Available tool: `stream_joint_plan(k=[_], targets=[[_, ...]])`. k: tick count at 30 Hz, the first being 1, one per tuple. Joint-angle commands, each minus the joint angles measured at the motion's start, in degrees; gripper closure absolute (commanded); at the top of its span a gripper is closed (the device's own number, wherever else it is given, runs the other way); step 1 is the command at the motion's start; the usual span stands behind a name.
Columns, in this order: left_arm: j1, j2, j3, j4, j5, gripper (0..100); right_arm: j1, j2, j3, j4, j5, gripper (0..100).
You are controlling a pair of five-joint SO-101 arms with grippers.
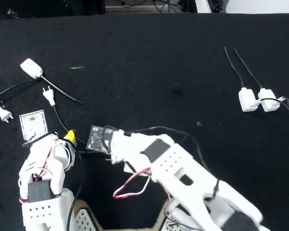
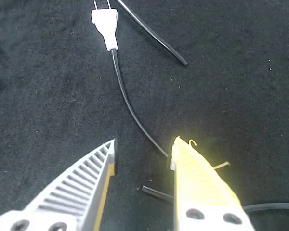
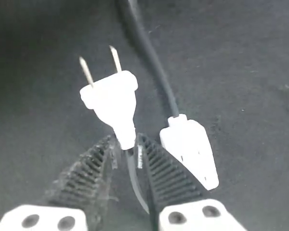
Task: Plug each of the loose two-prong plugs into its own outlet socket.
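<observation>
My right gripper (image 3: pixel 126 144) is shut on the neck of a white two-prong plug (image 3: pixel 110 98), whose prongs point away from me. A white outlet socket (image 3: pixel 190 149) on a black cable lies right beside that plug on the black mat. My left gripper (image 2: pixel 143 144) is open low over the mat, and a thin black cable (image 2: pixel 130 108) runs between its fingers. That cable leads to a second loose white plug (image 2: pixel 105 23) lying ahead, also the plug (image 1: pixel 48 95) in the high view. A third plug (image 1: pixel 4 114) and a white socket (image 1: pixel 31 68) lie at the far left.
Two white plug-and-socket pairs (image 1: pixel 256 99) with black cables sit at the right side of the mat. A white square circuit board sits on the left arm (image 1: pixel 43 168). The right arm (image 1: pixel 183 178) stretches across the near middle.
</observation>
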Motion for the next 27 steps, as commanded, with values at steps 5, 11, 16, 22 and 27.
stream_joint_plan(k=[5,11,16,22,27], targets=[[-0.5,-0.5,-3.8,0.2,0.4,80,-3.5,-1.2,7.5,-4.5,-3.7,98.6],[-0.5,-0.5,-3.9,0.2,0.4,80,-5.4,7.2,5.3,-4.4,-3.8,86.4],[-0.5,-0.5,-4.3,0.3,0.4,80,-5.5,10.9,1.4,-4.4,-3.8,81.2],[-0.6,-0.5,-4.4,0.4,0.4,80,-5.5,11.9,-0.6,-4.8,-3.0,81.2],[-0.6,-0.5,-4.4,0.4,0.4,80,-5.5,13.6,-0.1,-4.8,-0.1,81.2]])
